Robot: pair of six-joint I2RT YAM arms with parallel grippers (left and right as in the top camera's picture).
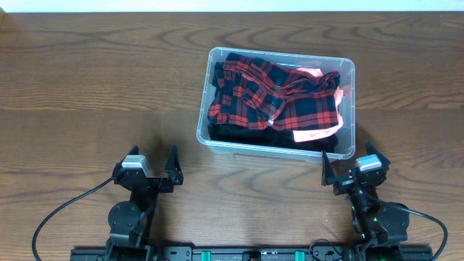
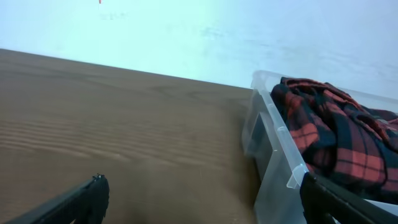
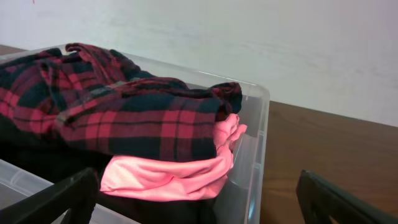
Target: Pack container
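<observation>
While my left gripper (image 1: 152, 165) and right gripper (image 1: 348, 165) both sit spread wide holding nothing, the container (image 1: 246, 147) is stuffed with red plaid cloth (image 1: 275, 94) over pink fabric (image 1: 315, 133).

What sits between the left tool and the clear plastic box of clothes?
Nothing; the overhead view shows only bare brown wooden table between the left tool and the clear rectangular plastic bin.

light: bright, even | shadows: soft | wrist views: slightly blurred
</observation>
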